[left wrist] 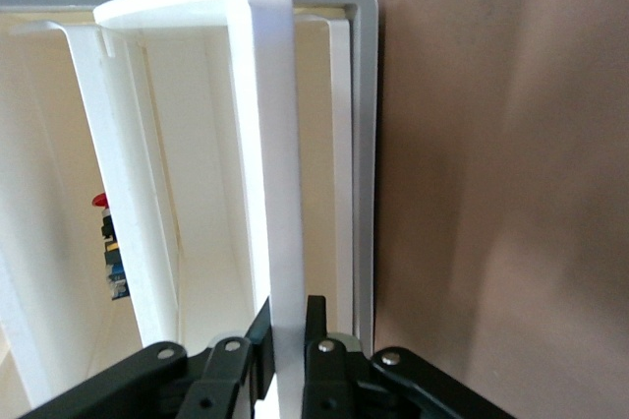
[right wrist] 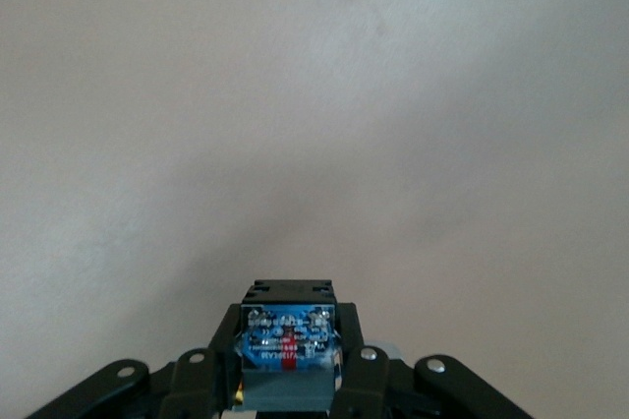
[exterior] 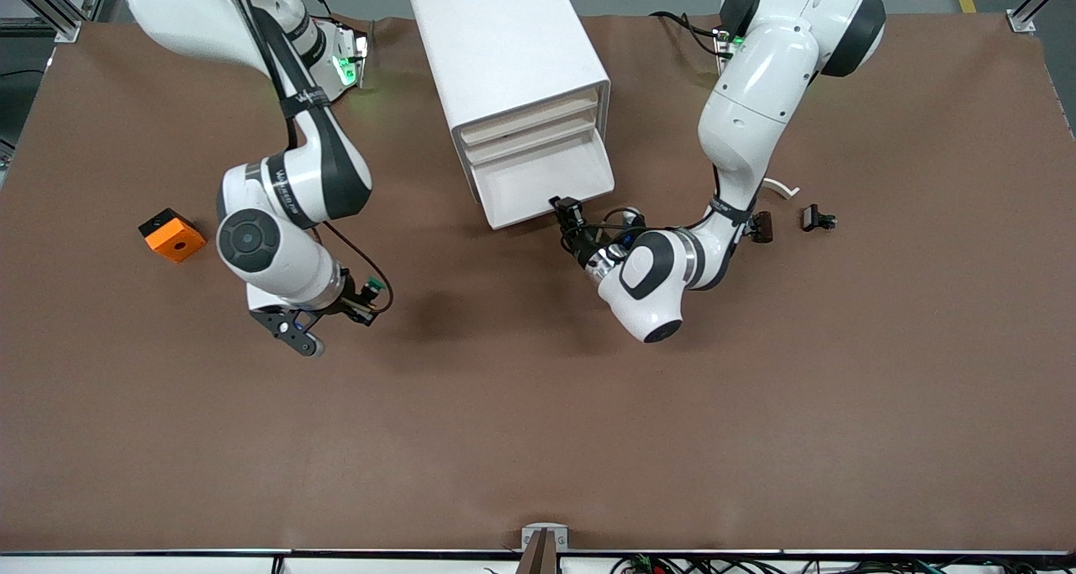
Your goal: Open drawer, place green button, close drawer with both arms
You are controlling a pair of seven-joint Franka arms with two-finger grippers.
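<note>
The white cabinet [exterior: 504, 53] stands at the table's back, and its lowest drawer [exterior: 542, 183] is pulled out. My left gripper [exterior: 570, 211] is at the drawer's front lip. In the left wrist view the gripper [left wrist: 288, 326] is shut on the drawer's thin white front wall [left wrist: 265, 163]. My right gripper [exterior: 363, 298] hangs over bare table toward the right arm's end. It is shut on the button [exterior: 375, 286], whose green cap shows. In the right wrist view the gripper [right wrist: 288, 360] has its fingers clamped on the button's blue-grey base [right wrist: 288, 345].
An orange block with a hole [exterior: 172, 234] lies near the right arm's end. Two black-brown clip pieces [exterior: 762, 226] [exterior: 817, 218] and a white curved piece [exterior: 780, 187] lie by the left arm. A red-capped part [left wrist: 108, 242] sits inside another drawer.
</note>
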